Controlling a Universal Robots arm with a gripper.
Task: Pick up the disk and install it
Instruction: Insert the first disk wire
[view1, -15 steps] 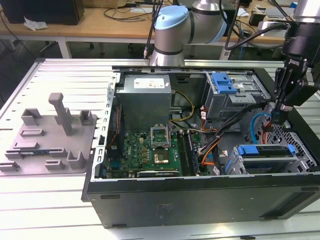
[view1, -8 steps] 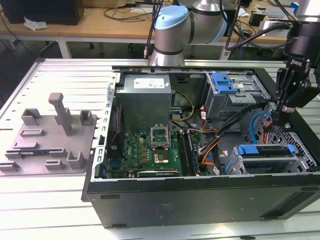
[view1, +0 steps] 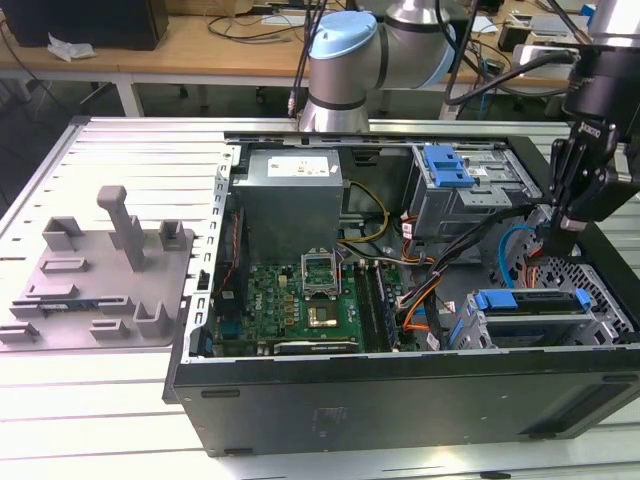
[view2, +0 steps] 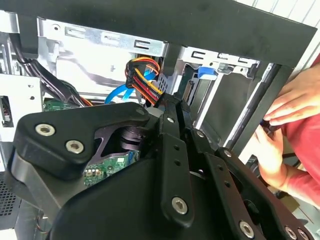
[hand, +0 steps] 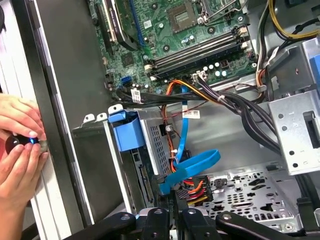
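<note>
— Where's your disk?
— Past the grey fixture plate (view1: 95, 270) and the motherboard (view1: 300, 300), the disk (view1: 525, 301) sits in the case's drive cage, at the exterior view's right.
— And your gripper?
— Your gripper (view1: 572, 222) hovers above it; whether it grips anything cannot be told.

End effector (hand: 172, 220): cut off by the picture's edge in the first wrist view; whether it grips anything cannot be told. In the second wrist view it hides most of the motherboard (view2: 107, 167).
Arm (view1: 350, 60): upper part cut off in the exterior view.
Disk (view1: 528, 301): blue carrier edge shows; metal body and label hidden inside the drive cage (view1: 605, 325).
Person's hands (hand: 20, 150): cut off at the wrists; small dark item (hand: 11, 143) between them, unidentifiable.
</note>
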